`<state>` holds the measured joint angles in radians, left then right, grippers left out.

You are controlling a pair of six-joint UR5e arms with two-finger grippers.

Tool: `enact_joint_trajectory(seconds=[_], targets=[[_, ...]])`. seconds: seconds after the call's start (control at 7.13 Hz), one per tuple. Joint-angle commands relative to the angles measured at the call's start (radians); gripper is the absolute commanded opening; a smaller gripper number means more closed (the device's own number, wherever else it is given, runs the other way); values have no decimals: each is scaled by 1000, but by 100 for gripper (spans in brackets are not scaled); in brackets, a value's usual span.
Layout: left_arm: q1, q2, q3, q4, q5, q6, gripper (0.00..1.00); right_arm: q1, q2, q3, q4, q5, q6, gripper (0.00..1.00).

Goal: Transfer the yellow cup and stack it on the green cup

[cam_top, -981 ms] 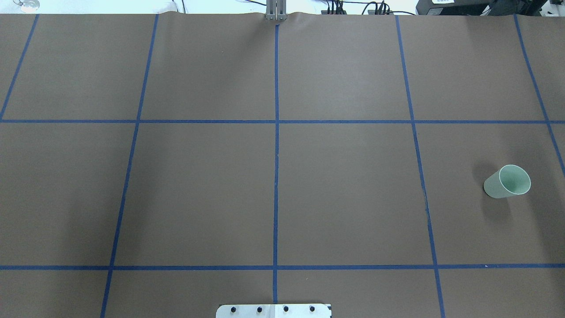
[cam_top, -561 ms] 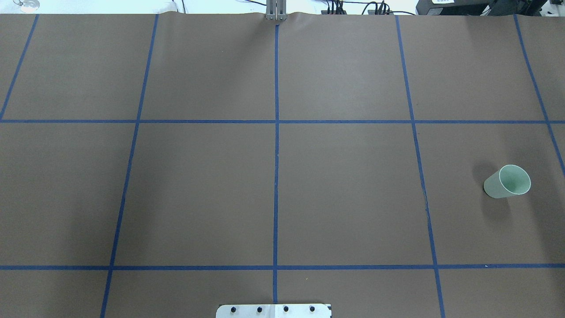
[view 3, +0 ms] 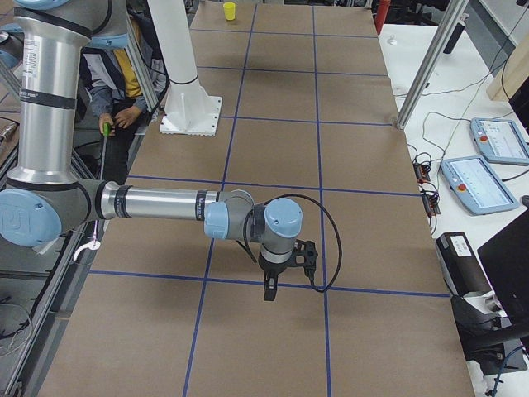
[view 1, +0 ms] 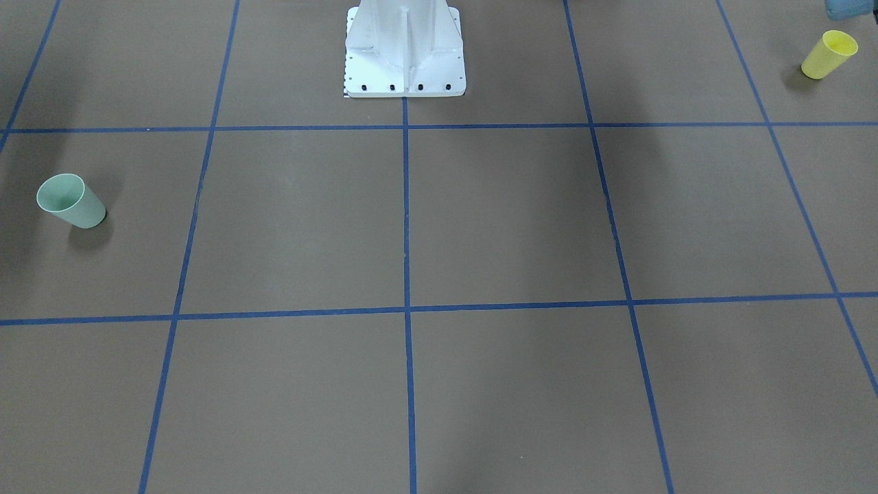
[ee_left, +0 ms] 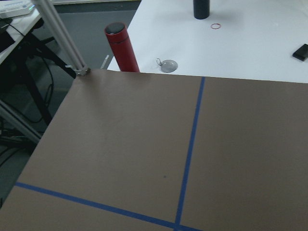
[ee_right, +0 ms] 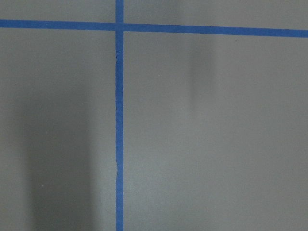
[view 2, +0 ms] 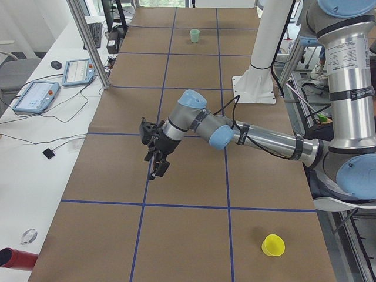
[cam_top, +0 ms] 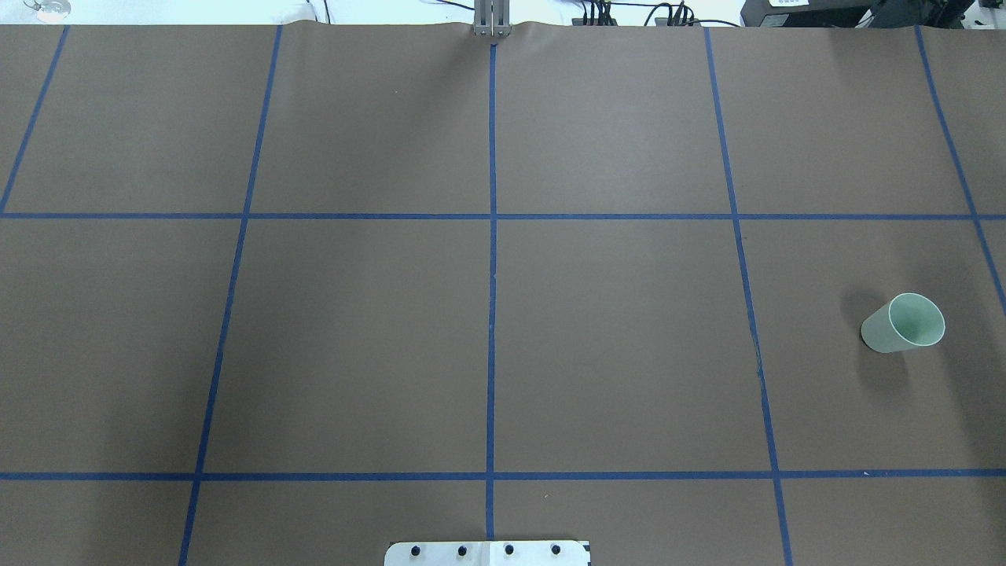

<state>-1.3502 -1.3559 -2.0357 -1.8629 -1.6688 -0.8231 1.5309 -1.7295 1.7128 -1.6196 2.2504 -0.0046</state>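
Observation:
The yellow cup (view 1: 828, 53) stands upright near the table corner on my left side, also seen in the exterior left view (view 2: 272, 245) and far off in the exterior right view (view 3: 229, 11). At the opposite end stands the green cup (cam_top: 902, 323), upright and alone (view 1: 70, 201). My left gripper (view 2: 157, 169) hangs over the table's middle strip, well away from the yellow cup. My right gripper (view 3: 276, 286) hovers low over a blue tape line, far from the green cup. Both show only in side views, and they are open.
The white robot base (view 1: 405, 51) stands at mid table edge. A red bottle (ee_left: 121, 45) and small items lie on the white bench beyond the table corner. Touch panels (view 2: 36, 96) sit on a side bench. A seated person (view 3: 124, 78) is beside the base.

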Motion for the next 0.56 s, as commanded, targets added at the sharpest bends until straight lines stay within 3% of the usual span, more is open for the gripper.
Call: enact_joint_trajectory(seconds=[0.0, 0.14, 0.42], targets=[[31, 50, -46, 165, 163, -199, 100, -3, -1, 2, 1, 0, 0, 100], [55, 107, -46, 189, 269, -284, 100, -6, -1, 2, 3, -2, 0, 100], [56, 178, -46, 265, 363, -428, 100, -21, 1, 4, 4, -2, 0, 100]])
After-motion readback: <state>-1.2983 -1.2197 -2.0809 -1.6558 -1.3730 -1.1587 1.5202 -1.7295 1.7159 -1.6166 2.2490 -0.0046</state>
